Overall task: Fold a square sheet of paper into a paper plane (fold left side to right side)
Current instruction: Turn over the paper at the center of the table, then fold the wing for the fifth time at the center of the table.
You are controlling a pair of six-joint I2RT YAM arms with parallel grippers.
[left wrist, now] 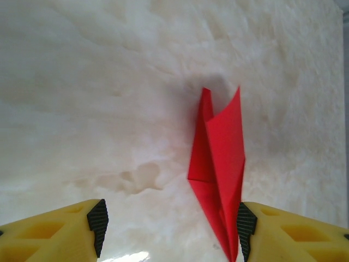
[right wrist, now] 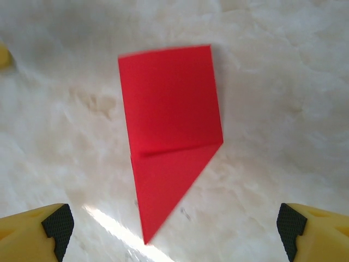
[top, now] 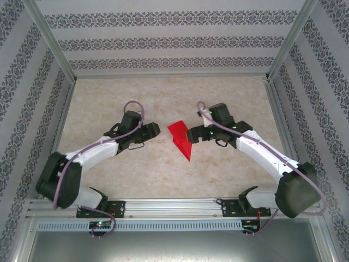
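The red sheet of paper (top: 180,138) lies mid-table, folded to a flat shape with one sharp tip pointing toward the arms. Seen from the left wrist, the paper (left wrist: 218,158) has an upper flap standing slightly raised, and its tip runs down beside the right-hand pad (left wrist: 245,225). My left gripper (top: 156,130) sits just left of the paper, and this gripper (left wrist: 170,221) is open with nothing clamped. My right gripper (top: 192,134) hovers at the paper's right edge. From the right wrist, the paper (right wrist: 169,109) lies flat between and ahead of the wide-open fingers of that gripper (right wrist: 174,225).
The marble-patterned table (top: 109,98) is boxed in by patterned walls and metal posts. An aluminium rail (top: 174,206) with both arm bases runs along the near edge. A yellow fingertip of the left gripper (right wrist: 3,55) peeks in at the right wrist view's left edge.
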